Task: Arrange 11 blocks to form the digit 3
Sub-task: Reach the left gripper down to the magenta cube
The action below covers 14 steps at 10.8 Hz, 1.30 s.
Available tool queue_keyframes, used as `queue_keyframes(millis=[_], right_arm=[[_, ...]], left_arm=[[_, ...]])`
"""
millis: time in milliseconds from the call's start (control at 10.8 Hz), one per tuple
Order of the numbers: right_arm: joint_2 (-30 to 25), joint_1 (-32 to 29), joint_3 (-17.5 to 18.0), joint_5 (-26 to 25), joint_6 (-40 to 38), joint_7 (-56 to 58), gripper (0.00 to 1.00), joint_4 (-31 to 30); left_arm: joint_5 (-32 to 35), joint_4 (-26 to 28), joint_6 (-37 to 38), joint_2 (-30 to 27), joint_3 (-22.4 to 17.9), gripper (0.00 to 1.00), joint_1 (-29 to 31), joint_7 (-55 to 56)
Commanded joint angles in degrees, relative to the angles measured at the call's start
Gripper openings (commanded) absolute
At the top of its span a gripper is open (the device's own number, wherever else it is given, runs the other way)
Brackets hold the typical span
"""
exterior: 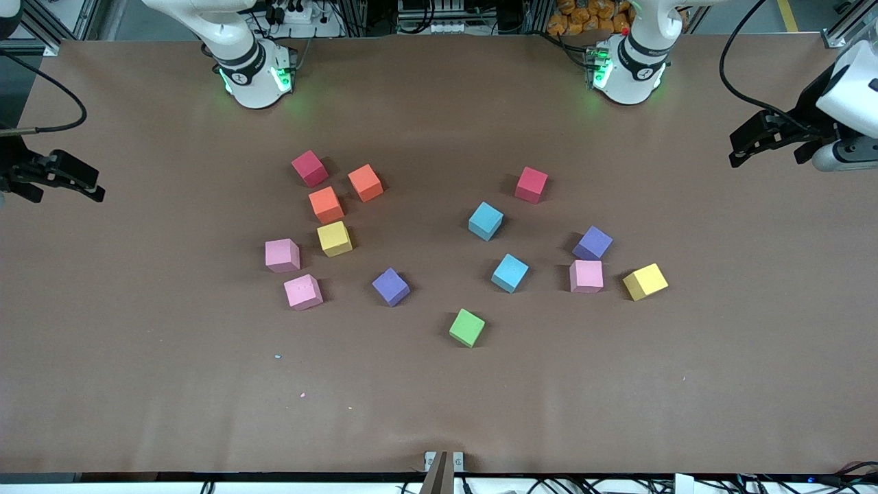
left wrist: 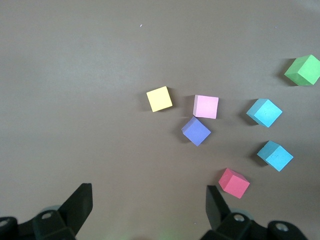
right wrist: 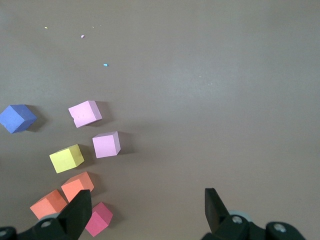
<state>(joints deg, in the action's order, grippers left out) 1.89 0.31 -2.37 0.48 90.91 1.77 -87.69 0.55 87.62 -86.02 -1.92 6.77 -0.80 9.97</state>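
Blocks (exterior: pixel 405 233) scattered (unlabelled); left gripper (left wrist: pixel 149 205), right gripper (right wrist: pixel 146 210) open.

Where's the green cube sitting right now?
In the front view the green cube sits alone on the table, nearer the camera than every other block, with a purple block and a light blue block as its closest neighbours.

Plain matte blocks (exterior: pixel 405 237) in red, orange, yellow, pink, purple, light blue around one green cube (exterior: pixel 467 328), on brown table (exterior: pixel 137 384).
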Motion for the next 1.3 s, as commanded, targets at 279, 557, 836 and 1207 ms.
queue_keyframes(millis=[279, 557, 836, 1207], right_arm=[[-1.10, -0.14, 0.78, -0.39, 1.81, -0.89, 1.00, -1.78], [-0.92, 0.04, 0.78, -0.31, 3.39, -0.89, 1.00, -3.01], [-0.57, -0.05, 0.78, -0.31, 4.01, -0.89, 1.00, -3.63], [-0.13, 0.13, 0.87, -0.31, 5.07, -0.98, 1.00, -3.54]], left_arm=[[-1.32, 0.00, 0.85, -0.63, 0.96, 1.00, 0.89, -1.44], [-4.77, 5.88, -0.55, -0.54, 8.13, 1.00, 0.63, 2.67], [-4.50, 22.09, -14.65, -1.77, 17.19, 1.00, 0.45, 4.69], [-1.89, 36.61, -31.63, -0.63, 27.83, 1.00, 0.45, 9.10]])
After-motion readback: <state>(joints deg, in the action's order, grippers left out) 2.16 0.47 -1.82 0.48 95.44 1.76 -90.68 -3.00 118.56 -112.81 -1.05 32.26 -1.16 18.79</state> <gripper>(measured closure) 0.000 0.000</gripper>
